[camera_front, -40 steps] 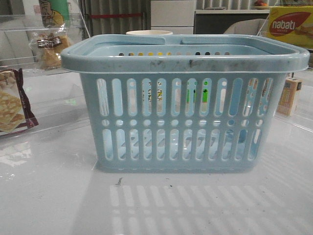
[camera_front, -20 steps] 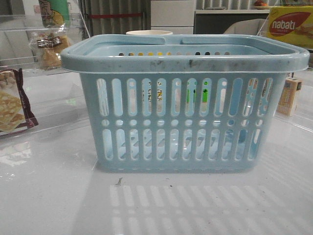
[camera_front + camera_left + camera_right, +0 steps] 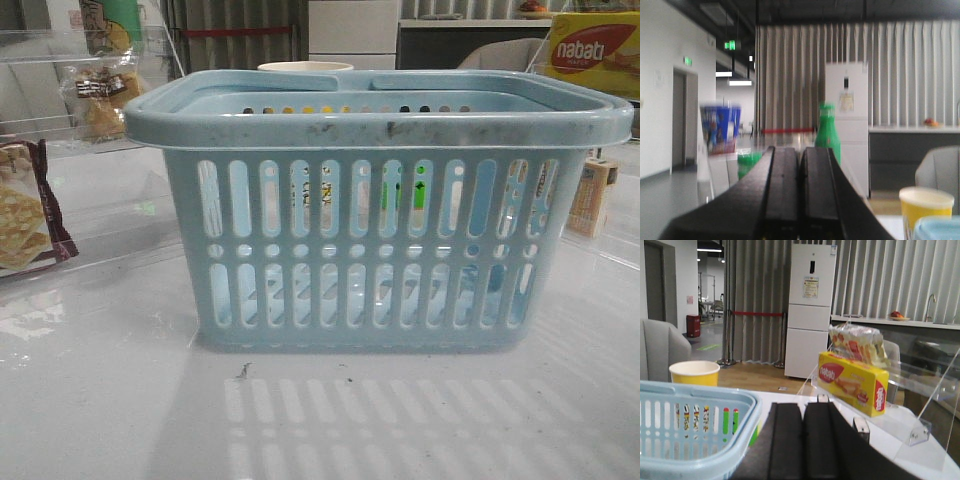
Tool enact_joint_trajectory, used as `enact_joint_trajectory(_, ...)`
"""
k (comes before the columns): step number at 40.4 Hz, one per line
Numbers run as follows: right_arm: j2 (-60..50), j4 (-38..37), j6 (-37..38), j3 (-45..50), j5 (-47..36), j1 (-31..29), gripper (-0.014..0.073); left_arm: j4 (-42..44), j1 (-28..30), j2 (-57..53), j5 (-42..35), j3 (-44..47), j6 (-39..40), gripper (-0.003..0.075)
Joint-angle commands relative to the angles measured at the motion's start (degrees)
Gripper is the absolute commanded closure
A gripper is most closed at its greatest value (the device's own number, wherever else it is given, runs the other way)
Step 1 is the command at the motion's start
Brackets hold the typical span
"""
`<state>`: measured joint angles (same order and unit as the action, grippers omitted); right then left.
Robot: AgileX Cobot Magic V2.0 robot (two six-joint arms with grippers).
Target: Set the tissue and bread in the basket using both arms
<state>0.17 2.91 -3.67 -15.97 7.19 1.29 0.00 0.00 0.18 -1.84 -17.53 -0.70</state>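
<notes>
The light-blue basket (image 3: 375, 215) stands in the middle of the table in the front view. Its rim also shows in the right wrist view (image 3: 700, 405) and at a corner of the left wrist view (image 3: 940, 229). The bread (image 3: 100, 95) lies in its clear bag on a clear shelf at the far left. The tissue is out of view. My left gripper (image 3: 800, 150) is shut and empty, pointing level over the table. My right gripper (image 3: 804, 406) is shut and empty, beside the basket's right end. Neither gripper shows in the front view.
A maroon-edged cracker packet (image 3: 25, 215) lies at the left. A yellow nabati box (image 3: 590, 55) sits on a clear shelf at the right, also in the right wrist view (image 3: 852, 382). A small box (image 3: 590, 195) stands below it. A yellow cup (image 3: 694, 372) stands behind the basket. A green bottle (image 3: 828, 132) stands ahead of the left gripper.
</notes>
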Motion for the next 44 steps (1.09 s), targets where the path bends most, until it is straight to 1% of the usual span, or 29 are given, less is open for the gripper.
enact_joint_trajectory(1, 4.0, -0.8, -0.2, -7.8, 0.1, -0.4, 0.0536, -0.6, -0.3, 3.9, 1.8, -8.6, 0.0, 0.0629)
enact_joint_trajectory(6, 9.8, -0.8, -0.2, -14.3, 5.0, -0.4, 0.0536, -0.6, -0.3, 9.6, 8.4, -16.7, 0.0, 0.0629)
enact_joint_trajectory(12, 16.8, -0.8, -0.2, -19.4, 11.5, -0.4, 0.0536, -0.6, -0.3, 16.2, 20.0, -23.8, 0.0, 0.0629)
enact_joint_trajectory(15, 20.1, -0.8, -0.2, -20.0, 13.8, -0.4, 0.0536, -0.6, -0.3, 19.5, 24.8, -24.9, 0.0, 0.0629)
enact_joint_trajectory(25, 29.2, -0.8, -0.2, -19.8, 21.8, -0.4, 0.0536, -0.6, -0.3, 26.7, 35.6, -23.7, 0.0, 0.0629)
enact_joint_trajectory(28, 31.5, -0.8, -0.2, -19.8, 23.6, -0.4, 0.0536, -0.6, -0.3, 28.6, 37.2, -23.1, 0.0, 0.0629)
enact_joint_trajectory(40, 37.8, -0.8, -0.2, -19.8, 27.7, -0.4, 0.0529, -0.5, -0.3, 33.4, 37.0, -21.9, 0.0, 0.0624)
enact_joint_trajectory(42, 38.5, -0.8, -0.2, -19.8, 27.9, -0.4, 0.0497, -0.4, -0.3, 33.9, 37.0, -21.9, 0.0, 0.0596)
enact_joint_trajectory(44, 39.0, -0.8, -0.2, -19.8, 28.1, -0.4, 0.0425, 0.0, -0.3, 34.4, 37.0, -21.9, -0.1, 0.0540)
